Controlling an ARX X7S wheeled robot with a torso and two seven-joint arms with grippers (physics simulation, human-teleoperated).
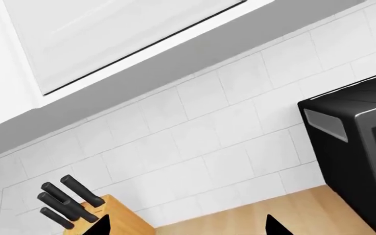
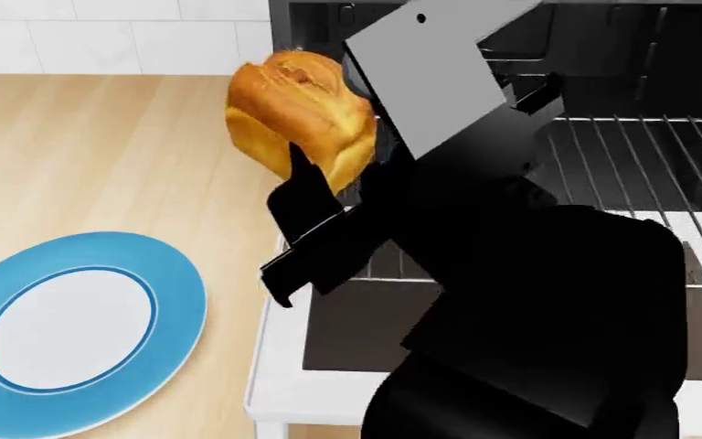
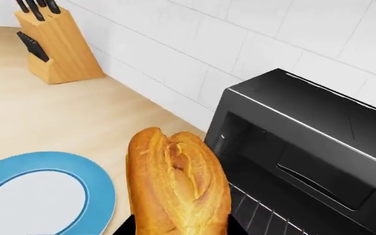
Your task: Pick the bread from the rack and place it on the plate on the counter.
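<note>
The golden-brown bread (image 2: 296, 114) is held in the air by my right gripper (image 2: 326, 187), above the counter just left of the open black oven. In the right wrist view the bread (image 3: 178, 181) fills the space between the dark fingers. The silver wire rack (image 2: 632, 160) sits inside the oven, bare. The blue-rimmed plate (image 2: 168, 315) lies on the beige counter (image 2: 95, 155) at lower left of the bread; it also shows in the right wrist view (image 3: 96, 188). My left gripper (image 1: 186, 229) is open and empty, with only its dark fingertips showing.
The black oven (image 3: 305, 147) stands against the white tiled wall, with its door (image 2: 351, 338) folded down over the counter. A wooden knife block (image 3: 57, 46) stands at the far left by the wall, also in the left wrist view (image 1: 119, 215). White cabinets (image 1: 109, 39) hang above.
</note>
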